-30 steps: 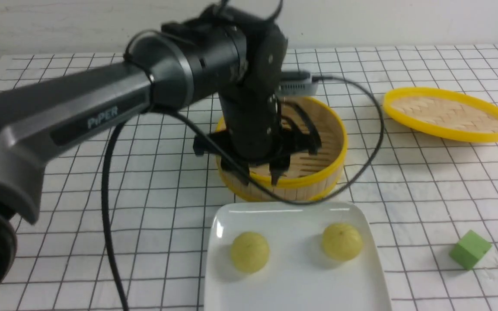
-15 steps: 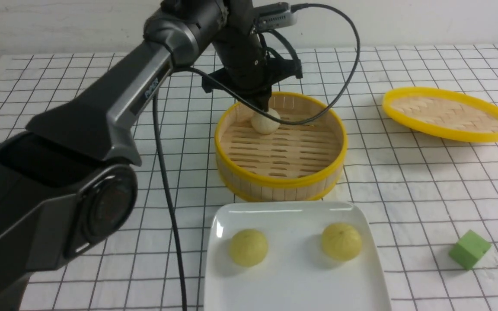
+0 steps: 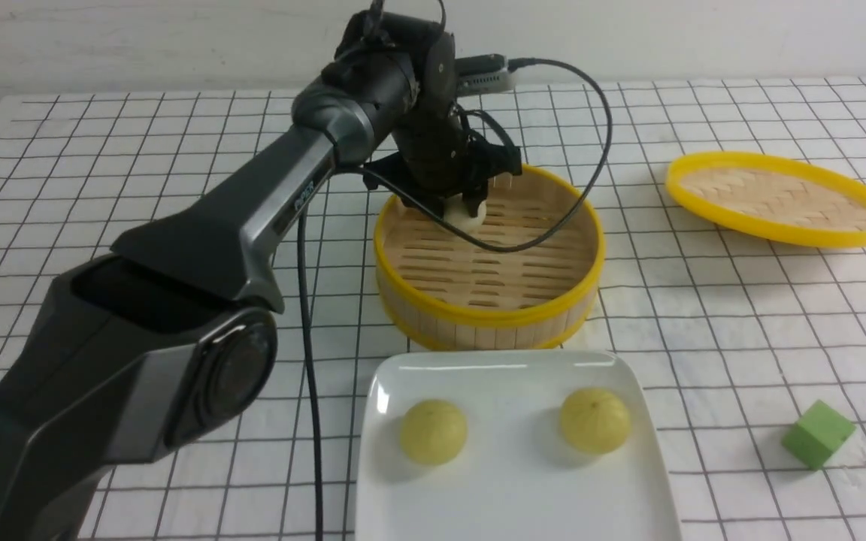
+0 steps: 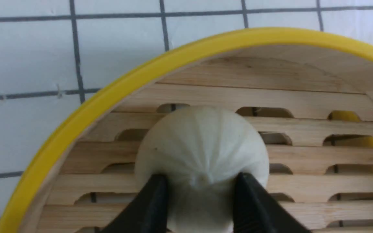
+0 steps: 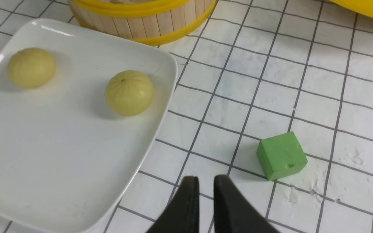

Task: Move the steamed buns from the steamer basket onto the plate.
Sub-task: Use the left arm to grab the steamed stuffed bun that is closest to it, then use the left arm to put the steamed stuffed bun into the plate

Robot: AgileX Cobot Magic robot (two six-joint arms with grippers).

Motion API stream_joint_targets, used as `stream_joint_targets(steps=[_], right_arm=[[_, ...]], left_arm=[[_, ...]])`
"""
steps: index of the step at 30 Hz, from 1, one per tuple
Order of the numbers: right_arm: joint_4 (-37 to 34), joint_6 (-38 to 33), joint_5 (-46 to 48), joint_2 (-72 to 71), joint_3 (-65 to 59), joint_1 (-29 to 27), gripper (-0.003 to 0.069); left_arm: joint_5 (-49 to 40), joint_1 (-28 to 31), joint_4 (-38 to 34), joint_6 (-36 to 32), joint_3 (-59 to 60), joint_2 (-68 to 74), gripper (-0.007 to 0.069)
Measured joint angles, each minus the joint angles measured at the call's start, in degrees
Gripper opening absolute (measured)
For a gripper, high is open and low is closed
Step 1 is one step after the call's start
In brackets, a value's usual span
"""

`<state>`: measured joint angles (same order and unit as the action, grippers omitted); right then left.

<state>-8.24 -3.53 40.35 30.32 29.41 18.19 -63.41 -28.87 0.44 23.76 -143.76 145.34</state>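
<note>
The beige-white bun [image 3: 470, 216] lies at the far left of the steamer basket [image 3: 489, 315], on its slatted floor. My left gripper [image 3: 463, 207] reaches down into the basket and is shut on this bun. In the left wrist view the two black fingers press the bun [image 4: 202, 142] from both sides, inside the yellow rim [image 4: 76, 119]. Two pale yellow-green buns [image 3: 433, 432] [image 3: 594, 419] sit on the white plate [image 3: 516, 496] in front of the basket. My right gripper [image 5: 206, 181] is slightly open and empty, well above the table beside the plate [image 5: 60, 145].
A shallow yellow-rimmed woven lid [image 3: 779, 197] lies at the far right. A green cube [image 3: 816, 433] sits on the table right of the plate, close to my right gripper in the right wrist view [image 5: 281, 155]. The left arm's cable hangs over the basket.
My left arm swung from the basket's near side to its far side, then lowered onto the beige-white bun and closed on it. The buns on the plate have not moved.
</note>
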Motion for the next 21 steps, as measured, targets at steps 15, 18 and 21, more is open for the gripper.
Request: stream_joint_targets(steps=[15, 18, 21], right_arm=[[0.1, 0.0, -0.3, 0.0, 0.0, 0.0, 0.0104], [0.2, 0.0, -0.3, 0.0, 0.0, 0.0, 0.0108], [0.2, 0.0, -0.3, 0.0, 0.0, 0.0, 0.0111]], left_arm=[[-7.5, 0.1, 4.3, -12.8, 1.3, -26.6, 0.0027], [-7.5, -0.6, -2.5, -12.8, 10.3, -35.4, 0.0027], [-7.5, -3.8, -3.9, -12.9, 24.4, -42.4, 0.0027]])
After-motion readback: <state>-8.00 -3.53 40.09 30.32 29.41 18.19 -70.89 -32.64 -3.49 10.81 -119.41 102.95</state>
